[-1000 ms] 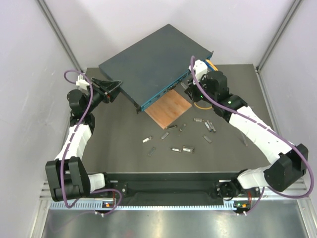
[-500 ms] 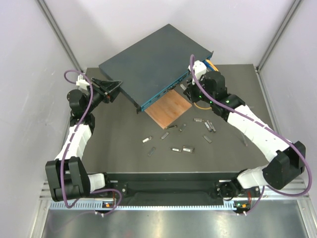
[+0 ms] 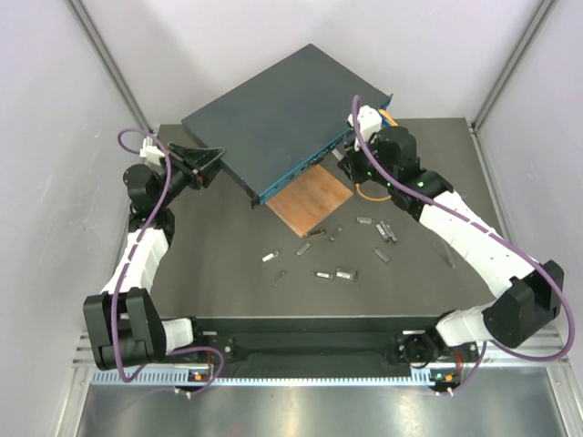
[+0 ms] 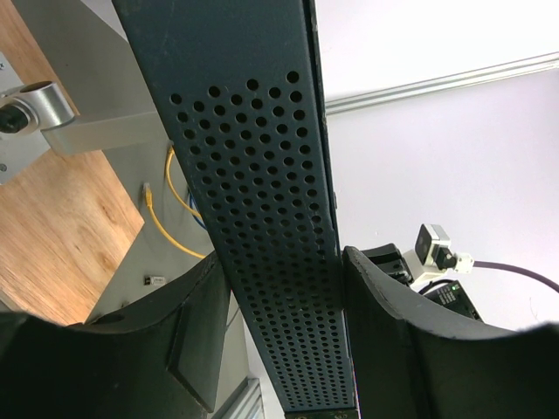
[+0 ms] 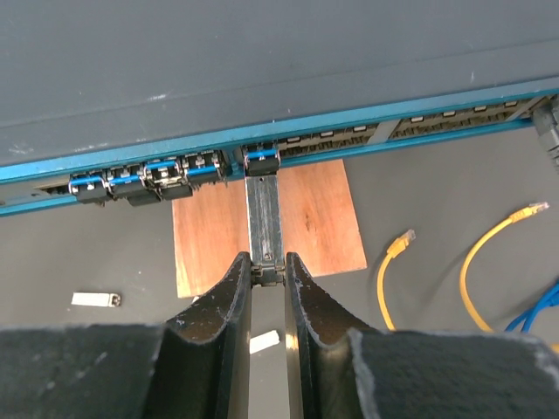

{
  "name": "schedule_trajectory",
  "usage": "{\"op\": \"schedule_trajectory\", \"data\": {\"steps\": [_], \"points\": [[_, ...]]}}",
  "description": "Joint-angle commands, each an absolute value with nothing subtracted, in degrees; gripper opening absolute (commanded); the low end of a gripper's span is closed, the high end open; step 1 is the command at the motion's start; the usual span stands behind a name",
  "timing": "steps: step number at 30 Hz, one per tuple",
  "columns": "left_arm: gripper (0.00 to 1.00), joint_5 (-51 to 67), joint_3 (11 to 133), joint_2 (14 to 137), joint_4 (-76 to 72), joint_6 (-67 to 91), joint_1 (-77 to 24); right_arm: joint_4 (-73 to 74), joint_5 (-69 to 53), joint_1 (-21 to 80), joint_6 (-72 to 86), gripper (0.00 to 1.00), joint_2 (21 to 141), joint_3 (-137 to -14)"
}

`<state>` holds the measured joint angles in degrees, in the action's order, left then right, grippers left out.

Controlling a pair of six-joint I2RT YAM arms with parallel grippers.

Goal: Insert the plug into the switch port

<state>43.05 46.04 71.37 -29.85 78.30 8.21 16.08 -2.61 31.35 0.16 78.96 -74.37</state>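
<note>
The switch (image 3: 273, 114) stands tilted at the far side of the table (image 3: 219, 237), with its near edge over the wooden square (image 3: 310, 198). The left gripper (image 4: 281, 297) clamps its perforated side between both fingers. The right gripper (image 5: 265, 266) pinches the plug (image 5: 263, 214) tightly. The front end of the plug meets one port (image 5: 262, 160) in the teal face. How deep it sits, I cannot tell. Yellow cables (image 5: 393, 262) lie nearby.
</note>
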Motion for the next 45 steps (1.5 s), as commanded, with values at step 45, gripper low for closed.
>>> {"op": "schedule_trajectory", "data": {"steps": [45], "points": [[0.0,43.68,47.99,70.66,-30.59,72.95,7.82,12.39,-9.4,31.64,-3.43,0.0,84.02,-84.02]]}}
